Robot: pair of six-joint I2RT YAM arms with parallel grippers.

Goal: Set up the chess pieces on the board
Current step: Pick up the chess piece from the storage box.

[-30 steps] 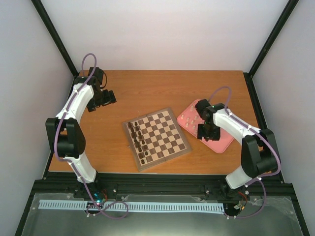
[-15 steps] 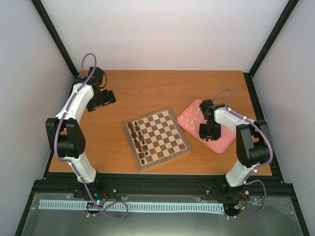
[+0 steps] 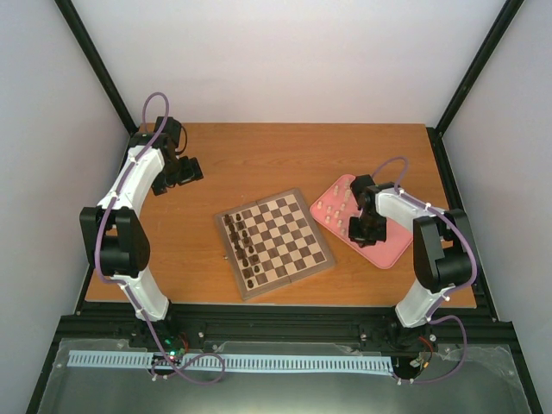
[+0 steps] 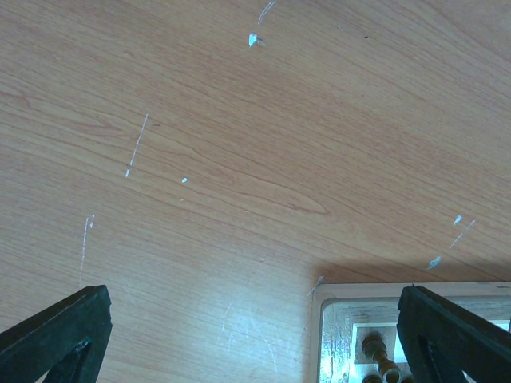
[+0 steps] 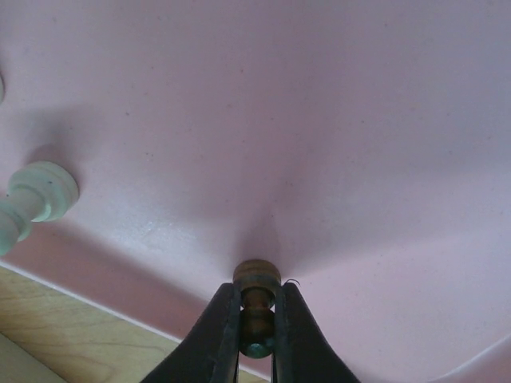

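Pickup in hand: right tool (image 5: pixel 257 302) pinches a dark chess piece (image 5: pixel 257 275) on the pink tray (image 5: pixel 335 120); next, lift it toward the board (image 3: pixel 276 243).

Pink tray (image 3: pixel 390 250) askew on wooden table (image 3: pixel 276 155); wood faintly scratched.

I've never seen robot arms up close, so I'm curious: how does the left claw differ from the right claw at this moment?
The left gripper stands wide open and holds nothing; the right gripper is shut on a dark brown chess piece. The left gripper hangs over bare wooden table; the right gripper is over the pink tray. Both have two black fingers.
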